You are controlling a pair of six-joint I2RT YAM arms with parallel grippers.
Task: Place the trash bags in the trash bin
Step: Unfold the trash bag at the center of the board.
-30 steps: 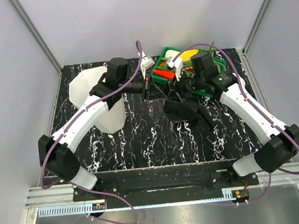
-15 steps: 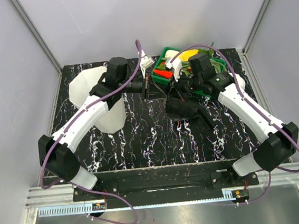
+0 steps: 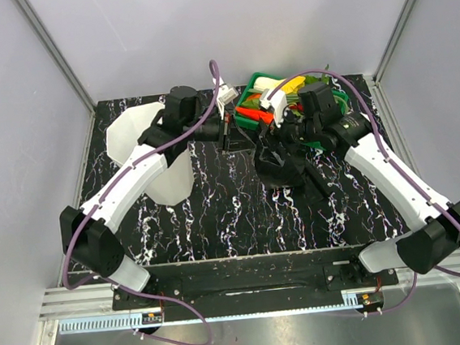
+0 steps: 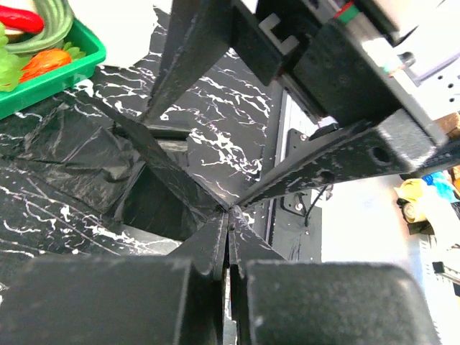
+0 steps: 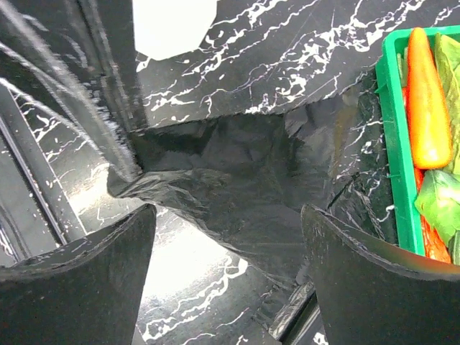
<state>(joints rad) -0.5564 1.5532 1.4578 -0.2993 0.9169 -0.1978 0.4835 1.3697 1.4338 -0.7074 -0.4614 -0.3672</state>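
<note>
Left claw (image 3: 225,133): pressed together and pinching a thin edge of the trash bag (image 3: 288,168). It sits at the upper centre of the overhead view, just left of the green tray (image 3: 244,99).
Left wrist view: black film fans out taut from the closed fingertips (image 4: 215,241), running up and to the left towards a crumpled mass on the bench (image 3: 217,210).
Right claw (image 3: 279,135): spread wide, poised over the heap of film right of centre in the overhead view.
Right wrist view: the two fingers (image 5: 108,266) stand far apart at the lower edge, with wrinkled film lying between and beyond them. Whether either finger touches the film cannot be told.
Trash bag: glossy, crinkled and black, heaped on the bench just below the green tray. One strip is drawn leftward to the left claw, and all of the bag is outside the trash bin (image 3: 129,137).
Trash bin: translucent white with faceted walls, upright at the upper left of the bench. The left arm (image 3: 133,182) partly hides it, and it is well apart from the heap.
Green tray: at the upper centre-right, holding vegetables, among them an orange carrot (image 5: 425,108) along its rim.
Bench: black with white veining.
</note>
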